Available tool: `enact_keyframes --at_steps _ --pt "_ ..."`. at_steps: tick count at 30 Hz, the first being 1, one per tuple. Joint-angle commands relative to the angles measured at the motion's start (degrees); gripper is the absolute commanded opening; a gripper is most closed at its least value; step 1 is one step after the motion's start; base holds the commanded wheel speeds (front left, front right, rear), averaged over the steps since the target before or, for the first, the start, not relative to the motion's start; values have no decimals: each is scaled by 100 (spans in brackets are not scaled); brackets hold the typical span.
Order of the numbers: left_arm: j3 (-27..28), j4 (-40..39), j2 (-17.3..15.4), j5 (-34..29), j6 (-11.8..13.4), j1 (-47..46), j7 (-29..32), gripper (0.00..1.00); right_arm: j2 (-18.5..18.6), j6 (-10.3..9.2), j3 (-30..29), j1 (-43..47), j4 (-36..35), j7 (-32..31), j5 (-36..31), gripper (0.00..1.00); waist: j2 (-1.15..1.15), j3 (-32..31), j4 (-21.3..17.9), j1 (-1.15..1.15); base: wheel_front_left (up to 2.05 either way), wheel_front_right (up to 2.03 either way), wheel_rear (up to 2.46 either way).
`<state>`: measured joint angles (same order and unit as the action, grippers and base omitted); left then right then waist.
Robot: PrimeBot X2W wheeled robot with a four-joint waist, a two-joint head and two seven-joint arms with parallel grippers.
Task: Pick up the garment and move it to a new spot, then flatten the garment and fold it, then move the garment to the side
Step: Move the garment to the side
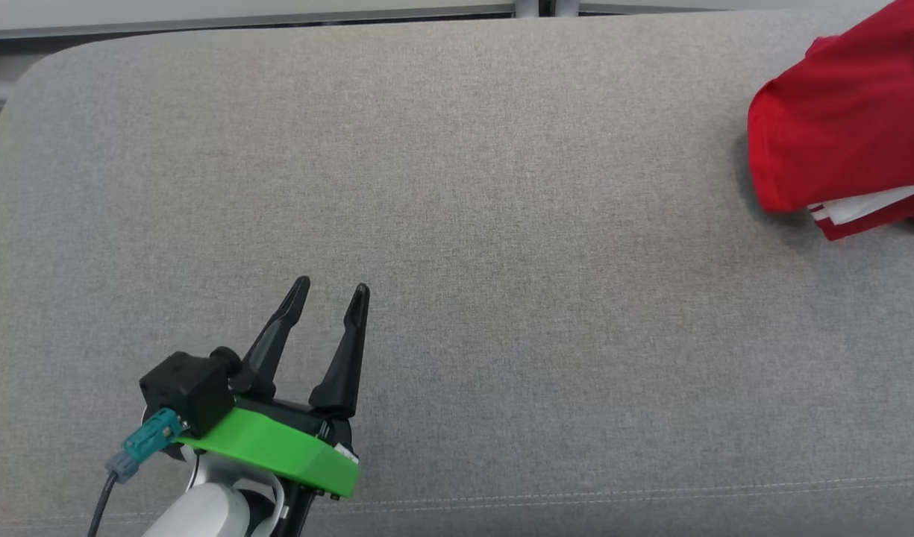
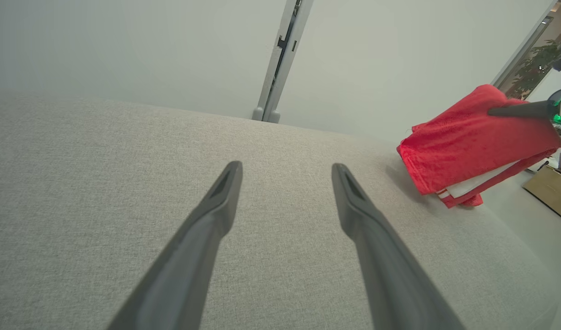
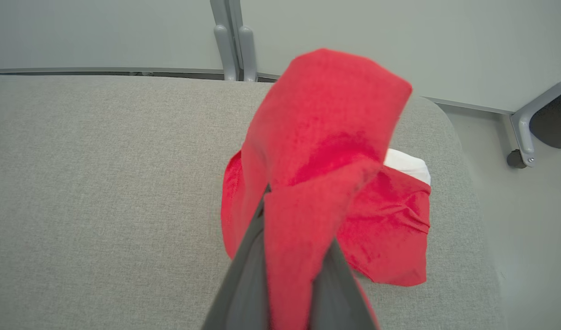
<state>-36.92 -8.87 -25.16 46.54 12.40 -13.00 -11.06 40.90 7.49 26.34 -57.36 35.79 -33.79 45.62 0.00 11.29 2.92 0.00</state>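
Red garment (image 1: 837,127) of soft matt cloth. Grey cushion (image 1: 501,224) of coarse woven fabric, also matt. Smooth dark matt plastic for the fingers (image 1: 345,358) of the left gripper (image 1: 331,287); green collar (image 1: 277,447) in slightly glossy plastic.

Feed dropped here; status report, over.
Right gripper shut on garment, bunched at right end of cushion. Left gripper open, empty. Nothing in the way seen.

Your head view looks steeply down on the cushion (image 1: 457,224), with the garment (image 1: 837,134) at its right edge. Your left wrist view sits low, well left of the garment, and faces across toward it. Your right wrist view is just above the garment, close up. All three share it.
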Motion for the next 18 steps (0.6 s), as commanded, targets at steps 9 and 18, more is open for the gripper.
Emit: enact_keyframes --at_steps 9,18 --pt "-9 -157 -163 -145 46 -273 162 100 143 -1 -227 -293 205 169 -283 0 0 468 4 0 0 0 0" --pt "3 -382 -344 -247 134 -355 328 100 450 -1 -442 -379 793 607 -630 0 0 809 34 0 0 0 0"
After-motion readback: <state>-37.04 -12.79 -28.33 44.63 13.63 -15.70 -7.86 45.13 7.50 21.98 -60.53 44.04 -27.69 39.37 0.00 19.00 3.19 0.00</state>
